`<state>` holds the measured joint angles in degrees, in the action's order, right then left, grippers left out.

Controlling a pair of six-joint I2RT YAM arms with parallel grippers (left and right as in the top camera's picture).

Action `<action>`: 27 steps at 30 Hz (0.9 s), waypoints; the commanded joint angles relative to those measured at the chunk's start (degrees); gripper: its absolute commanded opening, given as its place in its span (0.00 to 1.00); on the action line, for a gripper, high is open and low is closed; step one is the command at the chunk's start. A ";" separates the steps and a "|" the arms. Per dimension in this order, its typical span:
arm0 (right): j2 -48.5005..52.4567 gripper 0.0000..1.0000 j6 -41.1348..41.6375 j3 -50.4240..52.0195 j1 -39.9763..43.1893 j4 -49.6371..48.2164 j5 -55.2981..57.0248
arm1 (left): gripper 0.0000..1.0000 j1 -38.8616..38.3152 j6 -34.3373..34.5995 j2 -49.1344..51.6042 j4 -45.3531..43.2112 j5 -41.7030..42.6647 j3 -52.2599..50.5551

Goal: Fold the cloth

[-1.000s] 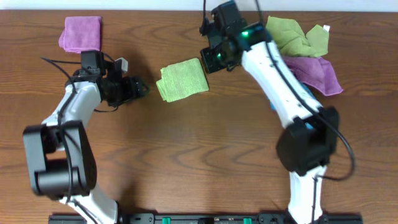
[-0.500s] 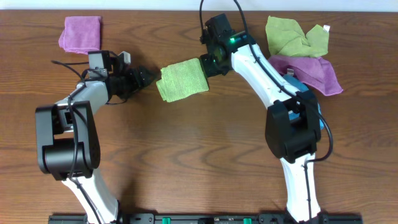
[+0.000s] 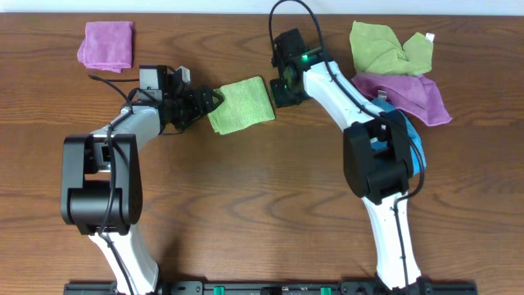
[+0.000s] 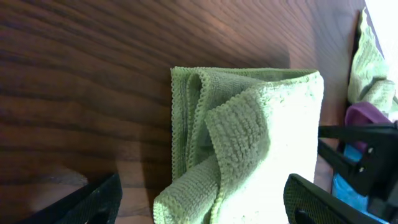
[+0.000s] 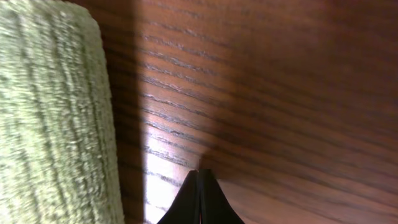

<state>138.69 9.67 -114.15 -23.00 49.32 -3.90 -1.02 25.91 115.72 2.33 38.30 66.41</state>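
Note:
A folded green cloth [image 3: 241,104] lies on the wood table between my two grippers. My left gripper [image 3: 210,102] is open at the cloth's left edge; in the left wrist view its fingers [image 4: 200,200] straddle the rolled corner of the cloth [image 4: 249,137]. My right gripper [image 3: 281,86] is shut and empty, tips on the table just right of the cloth. In the right wrist view the closed fingertips [image 5: 199,177] rest on bare wood beside the cloth's edge [image 5: 53,112].
A folded purple cloth [image 3: 108,44] lies at the back left. A pile of green [image 3: 389,47] and purple [image 3: 409,94] cloths sits at the back right, with something blue [image 3: 416,152] beneath it by the right arm.
My left gripper has moved right up to the cloth's left edge. My right gripper has come down and in to the cloth's right edge. The cloth has not moved.

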 commanded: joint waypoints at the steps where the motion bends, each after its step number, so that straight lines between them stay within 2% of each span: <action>1: 0.42 0.01 1.27 -0.02 -0.55 -0.72 -1.27 | 0.85 -0.74 1.42 1.18 0.22 -4.44 0.11; 5: 0.42 0.01 1.27 -0.02 -1.88 -1.27 -4.20 | 0.85 -1.64 2.60 1.18 -0.55 -5.22 0.11; 20: 0.42 0.01 1.22 -0.04 -5.99 -2.58 -4.26 | 0.84 -2.51 4.17 3.45 -0.48 -5.44 0.11; 23: 0.42 0.01 1.25 -0.07 -5.62 -2.32 -4.28 | 0.68 -2.51 4.79 4.76 -0.94 -4.96 0.11; 25: 0.39 0.01 1.29 -0.07 -5.49 -2.01 -4.31 | 0.51 -2.51 5.07 5.68 -1.64 -3.80 0.11; 27: 0.39 0.01 1.27 -0.07 -5.46 -1.90 -4.31 | 0.43 -2.51 5.97 6.51 -2.60 -2.69 0.11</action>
<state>138.93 10.11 -114.15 -28.67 47.22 -7.73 -3.20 30.68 118.43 -0.89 35.62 67.31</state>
